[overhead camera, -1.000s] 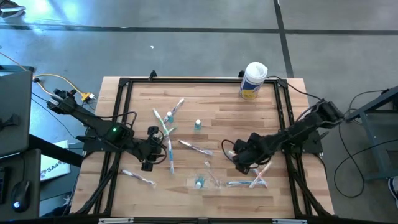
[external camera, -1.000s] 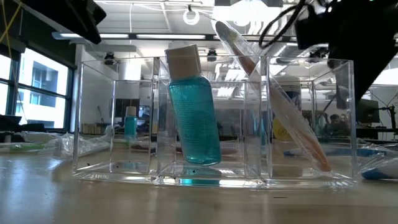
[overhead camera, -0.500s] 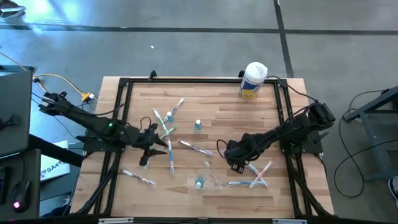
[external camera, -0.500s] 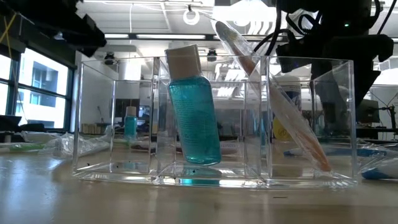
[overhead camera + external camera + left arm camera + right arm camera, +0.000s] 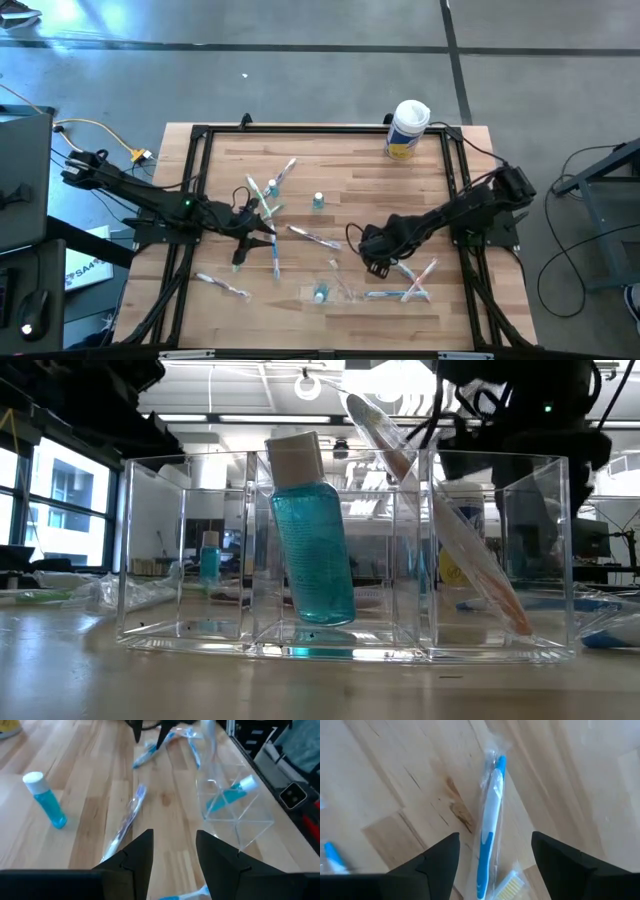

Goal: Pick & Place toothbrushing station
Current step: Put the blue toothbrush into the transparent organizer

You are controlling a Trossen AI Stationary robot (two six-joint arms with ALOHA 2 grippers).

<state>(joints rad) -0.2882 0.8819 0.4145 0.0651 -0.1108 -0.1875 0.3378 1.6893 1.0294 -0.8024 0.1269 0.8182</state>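
Several wrapped toothbrushes (image 5: 272, 203) lie scattered on the wooden table. A clear three-part holder (image 5: 345, 555) stands near the front edge, also seen in the high view (image 5: 338, 290). A teal tube (image 5: 310, 540) leans in its middle part and one toothbrush (image 5: 460, 530) leans in its right part. Another teal tube (image 5: 318, 201) stands upright mid-table. My left gripper (image 5: 260, 238) is open and raised, facing a wrapped toothbrush (image 5: 127, 820). My right gripper (image 5: 372, 258) is open above a wrapped blue and white toothbrush (image 5: 490, 815).
A large white canister with a yellow label (image 5: 407, 128) stands at the far right. More toothbrushes (image 5: 405, 290) lie near the front right, one (image 5: 222, 285) at the front left. A black frame (image 5: 195, 180) borders the table.
My left gripper has reached toward the table's right, toward the middle toothbrushes. My right gripper has gone toward the table's left. Nothing on the table has moved.
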